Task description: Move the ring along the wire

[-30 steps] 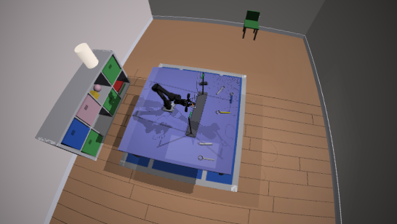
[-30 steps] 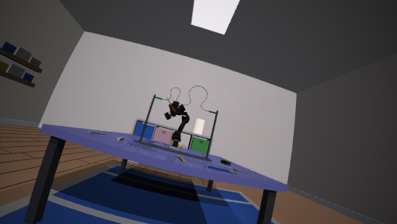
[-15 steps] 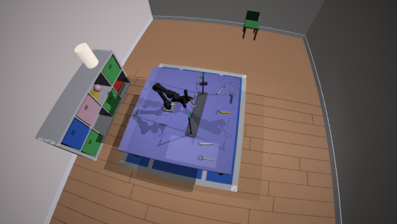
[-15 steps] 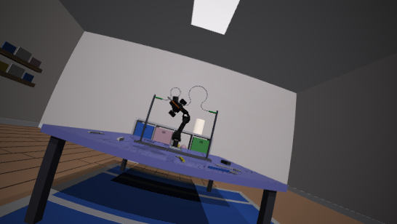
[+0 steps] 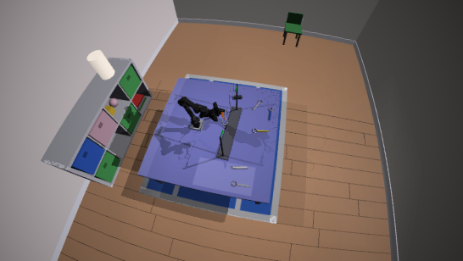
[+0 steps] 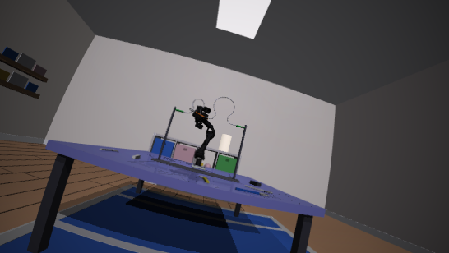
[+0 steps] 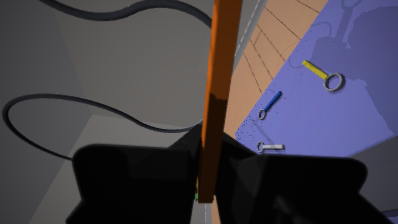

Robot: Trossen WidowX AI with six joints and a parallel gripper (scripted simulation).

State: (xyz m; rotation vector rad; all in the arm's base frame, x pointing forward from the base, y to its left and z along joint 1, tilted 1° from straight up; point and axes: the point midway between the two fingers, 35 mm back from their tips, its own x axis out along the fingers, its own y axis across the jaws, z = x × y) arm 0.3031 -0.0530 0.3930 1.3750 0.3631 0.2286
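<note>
My gripper (image 7: 204, 130) (image 5: 220, 113) is shut on the orange handle (image 7: 221, 60) (image 6: 200, 114) (image 5: 223, 116), which runs out of the wrist view at the top. The ring (image 6: 192, 110) is a faint shape at the handle's end, near the left green part (image 6: 179, 110) in the exterior view. It is outside the wrist view; whether it touches the wire is too small to tell. The thin wire (image 6: 224, 97) (image 7: 105, 16) bends in loops towards the other green part (image 6: 240, 126) (image 5: 236, 89). The posts (image 6: 167, 133) (image 6: 241, 152) stand at both ends.
The posts stand on a dark base bar (image 5: 231, 133) on the purple table (image 5: 203, 169). A yellow-handled ring tool (image 5: 262, 130) (image 7: 315, 70), a blue tool (image 5: 270, 113) (image 7: 272, 101) and several grey tools lie on the table. A shelf (image 5: 80, 102) stands beyond the arm.
</note>
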